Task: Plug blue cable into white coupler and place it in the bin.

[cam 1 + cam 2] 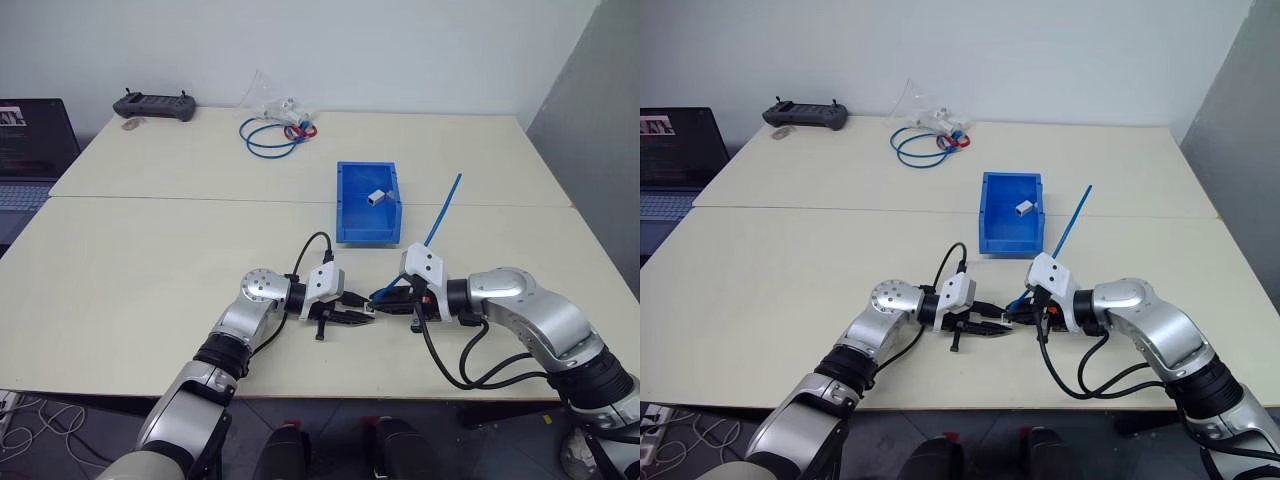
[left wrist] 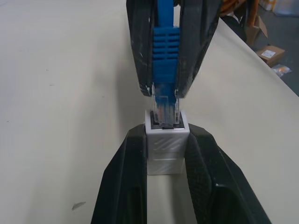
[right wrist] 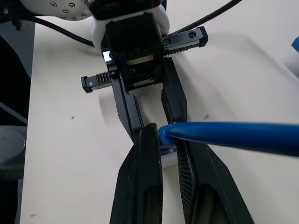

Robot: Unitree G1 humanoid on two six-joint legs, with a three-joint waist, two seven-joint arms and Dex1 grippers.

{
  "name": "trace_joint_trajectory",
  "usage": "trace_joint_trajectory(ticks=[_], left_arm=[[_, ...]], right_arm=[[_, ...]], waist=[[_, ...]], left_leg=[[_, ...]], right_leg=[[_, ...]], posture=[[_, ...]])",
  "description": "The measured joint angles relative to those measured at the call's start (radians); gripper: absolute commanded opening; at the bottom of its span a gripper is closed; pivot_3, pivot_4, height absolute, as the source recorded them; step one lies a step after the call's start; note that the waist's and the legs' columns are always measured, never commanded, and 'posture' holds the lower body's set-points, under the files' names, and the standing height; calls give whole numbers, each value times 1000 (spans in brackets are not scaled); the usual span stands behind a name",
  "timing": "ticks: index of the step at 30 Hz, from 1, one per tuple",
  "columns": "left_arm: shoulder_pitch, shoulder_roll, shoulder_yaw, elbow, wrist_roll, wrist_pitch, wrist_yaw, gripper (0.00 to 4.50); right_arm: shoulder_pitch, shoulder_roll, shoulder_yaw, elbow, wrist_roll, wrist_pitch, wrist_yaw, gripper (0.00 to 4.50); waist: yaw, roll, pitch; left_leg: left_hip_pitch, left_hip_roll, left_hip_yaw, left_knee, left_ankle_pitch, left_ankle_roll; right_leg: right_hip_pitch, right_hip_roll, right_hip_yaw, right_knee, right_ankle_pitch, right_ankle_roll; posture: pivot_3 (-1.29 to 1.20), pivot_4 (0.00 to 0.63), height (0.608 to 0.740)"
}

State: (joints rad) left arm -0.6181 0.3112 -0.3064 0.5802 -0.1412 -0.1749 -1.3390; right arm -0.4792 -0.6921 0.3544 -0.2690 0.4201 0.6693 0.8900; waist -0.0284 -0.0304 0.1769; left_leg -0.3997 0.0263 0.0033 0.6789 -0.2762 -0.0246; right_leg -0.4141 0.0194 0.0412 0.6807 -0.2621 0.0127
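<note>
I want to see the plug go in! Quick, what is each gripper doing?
Left gripper: shut on the white coupler.
Right gripper: shut on the blue cable, its plug at the coupler's socket.

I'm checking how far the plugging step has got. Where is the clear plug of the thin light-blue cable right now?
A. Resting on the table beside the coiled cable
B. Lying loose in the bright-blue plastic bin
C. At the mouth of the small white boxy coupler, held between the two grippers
C: the right gripper holds the thin light-blue cable with its clear plug entering the socket of the small white boxy coupler, which the left gripper clamps.
</note>
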Motion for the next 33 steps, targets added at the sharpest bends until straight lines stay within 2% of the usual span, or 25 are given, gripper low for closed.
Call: trace_joint_trajectory(ticks=[11, 22, 30, 33], left_arm=[[18, 6, 1, -28, 7, 36, 21, 769], [24, 13, 0, -54, 13, 59, 23, 769], [32, 14, -1, -61, 23, 63, 32, 769], [38, 16, -1, -62, 25, 64, 37, 769]], right_arm=[[-9, -11, 73, -22, -171, -100, 39, 154], [-137, 39, 80, -38, -123, 247, 68, 154], [-154, 44, 103, -35, -146, 276, 70, 154], [-146, 43, 118, -26, -170, 227, 76, 154]], waist=[[-2, 0, -6], [-3, 1, -9], [-3, 1, -17], [-4, 1, -22]], left_leg=[[6, 0, 0, 0, 0, 0], [8, 2, -1, -1, 0, 0], [9, 2, -1, -2, 0, 0], [10, 2, -1, -2, 0, 1]], right_leg=[[6, 1, 0, 0, 0, 0], [7, 1, 0, 0, -1, -2], [7, 1, 0, 0, -2, -2], [8, 2, 0, -1, -2, -2]], posture=[[0, 150, 740], [0, 150, 740], [0, 150, 740], [0, 150, 740]])
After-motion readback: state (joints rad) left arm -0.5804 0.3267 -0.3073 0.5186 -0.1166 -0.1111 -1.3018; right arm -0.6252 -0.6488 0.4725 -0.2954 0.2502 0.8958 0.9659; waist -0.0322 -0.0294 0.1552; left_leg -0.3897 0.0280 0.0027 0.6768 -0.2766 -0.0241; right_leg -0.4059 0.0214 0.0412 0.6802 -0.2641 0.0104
